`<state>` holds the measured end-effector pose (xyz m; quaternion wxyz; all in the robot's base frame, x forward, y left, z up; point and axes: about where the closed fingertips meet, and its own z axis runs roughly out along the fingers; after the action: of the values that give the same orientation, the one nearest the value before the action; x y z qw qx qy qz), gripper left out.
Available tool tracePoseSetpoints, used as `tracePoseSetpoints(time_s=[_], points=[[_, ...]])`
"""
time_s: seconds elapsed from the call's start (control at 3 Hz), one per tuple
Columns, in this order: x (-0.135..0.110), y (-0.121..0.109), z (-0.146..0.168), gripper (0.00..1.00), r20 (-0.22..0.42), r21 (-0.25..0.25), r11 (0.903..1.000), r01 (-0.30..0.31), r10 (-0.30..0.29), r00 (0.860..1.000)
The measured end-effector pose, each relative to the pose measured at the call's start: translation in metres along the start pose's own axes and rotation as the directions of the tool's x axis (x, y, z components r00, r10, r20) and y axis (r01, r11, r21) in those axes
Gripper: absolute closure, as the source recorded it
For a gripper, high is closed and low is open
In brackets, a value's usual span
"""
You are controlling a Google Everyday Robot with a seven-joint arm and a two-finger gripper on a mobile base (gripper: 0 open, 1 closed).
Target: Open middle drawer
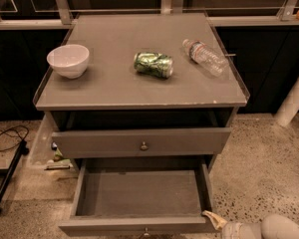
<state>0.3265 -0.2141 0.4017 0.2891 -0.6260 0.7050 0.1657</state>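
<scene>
Cabinet top (114,86): bowl (68,60), can (153,64), bottle (205,57)

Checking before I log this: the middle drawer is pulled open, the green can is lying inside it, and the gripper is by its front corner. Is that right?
Not quite. The camera view shows the green can lying on the cabinet top, between the white bowl and the water bottle. The middle drawer is pulled open, and the gripper is by its front corner.
</scene>
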Motion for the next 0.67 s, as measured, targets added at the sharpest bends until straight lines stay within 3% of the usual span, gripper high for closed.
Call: tracePoseSetpoints(time_s=[0.67], points=[[0.0, 0.0, 0.0, 0.12, 0.0, 0.0, 1.0, 0.0, 0.0, 1.0]])
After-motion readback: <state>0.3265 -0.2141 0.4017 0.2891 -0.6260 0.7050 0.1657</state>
